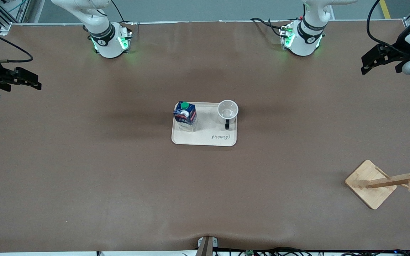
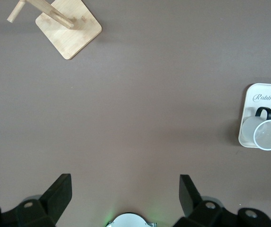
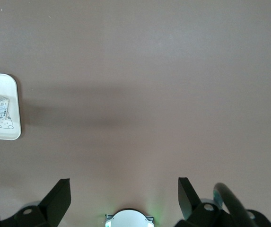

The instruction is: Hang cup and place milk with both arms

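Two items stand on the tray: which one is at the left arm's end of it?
The cup, white with a black handle, open mouth up. The milk, the dark-blue carton with a green cap, stands at the right arm's end of the tray.

Even, fairly bright overhead light falls on the brown bench (image 1: 84,177), which looks matte, with no glare. Broad, soft-edged shadows stretch across it on both sides of the tray (image 1: 205,140), and another dim band lies nearer the arm bases. Green light from the bases (image 1: 121,42) spills a faint glow onto the bench beside them. The front view is sharp. In both wrist views the bench is evenly lit; a soft dark band crosses the right wrist view beside the tray.
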Tool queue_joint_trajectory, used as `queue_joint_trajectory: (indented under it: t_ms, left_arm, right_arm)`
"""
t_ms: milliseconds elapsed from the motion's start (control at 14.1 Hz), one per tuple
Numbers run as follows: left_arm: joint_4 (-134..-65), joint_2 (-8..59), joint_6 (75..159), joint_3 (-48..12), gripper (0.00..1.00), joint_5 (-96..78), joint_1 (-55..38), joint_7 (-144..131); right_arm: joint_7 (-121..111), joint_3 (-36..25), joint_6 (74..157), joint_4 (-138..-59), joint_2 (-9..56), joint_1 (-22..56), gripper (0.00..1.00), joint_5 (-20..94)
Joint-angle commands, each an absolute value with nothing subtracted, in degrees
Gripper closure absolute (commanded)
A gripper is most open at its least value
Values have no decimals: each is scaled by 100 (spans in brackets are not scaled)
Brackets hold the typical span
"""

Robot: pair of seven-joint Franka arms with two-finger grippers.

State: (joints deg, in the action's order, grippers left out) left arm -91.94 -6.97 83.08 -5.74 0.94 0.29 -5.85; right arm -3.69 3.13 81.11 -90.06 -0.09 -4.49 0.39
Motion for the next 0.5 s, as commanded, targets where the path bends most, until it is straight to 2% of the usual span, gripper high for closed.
queue_joint_trajectory:
  t_ms: [0,427]
  left_arm:
    - [-9079,-668,8183,-589,0,79,53,-571]
    - [-9070,-615,8156,-615,0,97,44,-668]
  right_arm:
    - [-360,316,8418,-9393,-227,-378,0,-9]
    - [-343,299,8482,-9536,-351,-308,0,-9]
